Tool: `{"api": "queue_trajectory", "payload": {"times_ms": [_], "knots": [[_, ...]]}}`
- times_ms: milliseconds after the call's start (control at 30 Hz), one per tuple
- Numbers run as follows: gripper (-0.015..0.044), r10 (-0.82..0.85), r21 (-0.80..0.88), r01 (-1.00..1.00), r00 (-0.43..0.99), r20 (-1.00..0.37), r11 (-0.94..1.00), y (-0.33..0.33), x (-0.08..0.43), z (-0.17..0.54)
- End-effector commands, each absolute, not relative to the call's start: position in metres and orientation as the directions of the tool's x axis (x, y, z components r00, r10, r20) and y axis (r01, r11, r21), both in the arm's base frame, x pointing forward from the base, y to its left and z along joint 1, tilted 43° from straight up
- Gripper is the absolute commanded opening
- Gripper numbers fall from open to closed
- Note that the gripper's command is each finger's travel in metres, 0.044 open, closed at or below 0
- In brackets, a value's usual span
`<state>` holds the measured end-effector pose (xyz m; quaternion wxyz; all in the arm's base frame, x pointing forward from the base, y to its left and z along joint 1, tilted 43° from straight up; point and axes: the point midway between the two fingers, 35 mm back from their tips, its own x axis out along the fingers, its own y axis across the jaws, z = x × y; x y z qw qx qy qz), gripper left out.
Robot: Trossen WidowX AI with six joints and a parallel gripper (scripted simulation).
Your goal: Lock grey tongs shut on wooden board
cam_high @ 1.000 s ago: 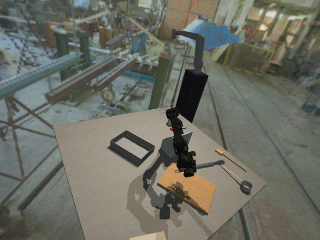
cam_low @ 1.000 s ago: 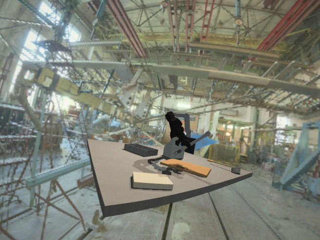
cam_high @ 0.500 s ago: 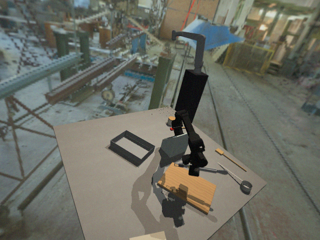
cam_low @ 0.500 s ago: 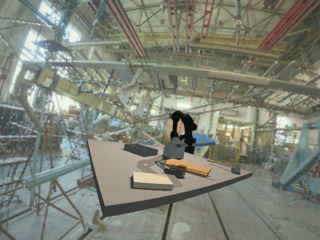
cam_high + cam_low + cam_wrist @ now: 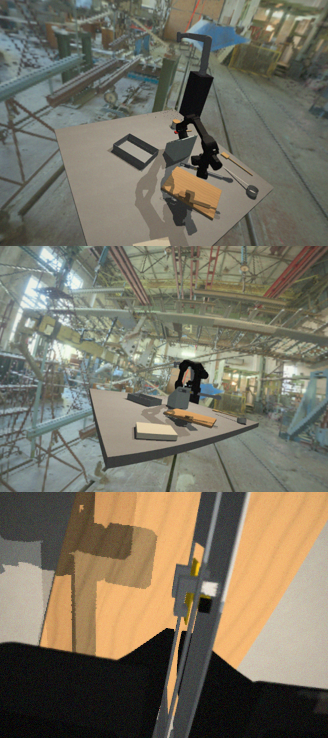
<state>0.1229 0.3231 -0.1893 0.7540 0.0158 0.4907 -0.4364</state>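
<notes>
The grey tongs (image 5: 215,174) (image 5: 205,395) (image 5: 200,657) are held roughly level above the table, with their two arms close together. A small yellow part shows between the arms in the wrist view. Whether the lock is engaged cannot be told. My black gripper (image 5: 201,174) (image 5: 192,392) (image 5: 192,637) is shut on the tongs near mid-length. The wooden board (image 5: 196,182) (image 5: 190,415) (image 5: 135,612) lies flat below, with shadows of tongs and gripper across it. The dark roasting tin (image 5: 129,158) (image 5: 143,400) stands at the left with no tongs on it.
A grey slanted block (image 5: 180,152) (image 5: 178,402) stands behind the board, close to the tongs. A cream block (image 5: 156,431) lies near the front. A wooden spatula (image 5: 241,166) and a ladle (image 5: 252,191) (image 5: 241,420) lie at the right. An orange-topped pot (image 5: 175,123) stands at the back.
</notes>
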Motion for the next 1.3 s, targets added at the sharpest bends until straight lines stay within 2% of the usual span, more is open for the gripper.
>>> {"api": "queue_trajectory", "payload": {"times_ms": [0, 1267], "knots": [[-0.015, -0.638, -0.396, 0.676, 0.145, -0.756, 0.622, 0.325, 0.124, -0.189], [-0.015, -0.638, -0.394, 0.676, 0.146, -0.756, 0.622, 0.29, 0.136, -0.237]]}}
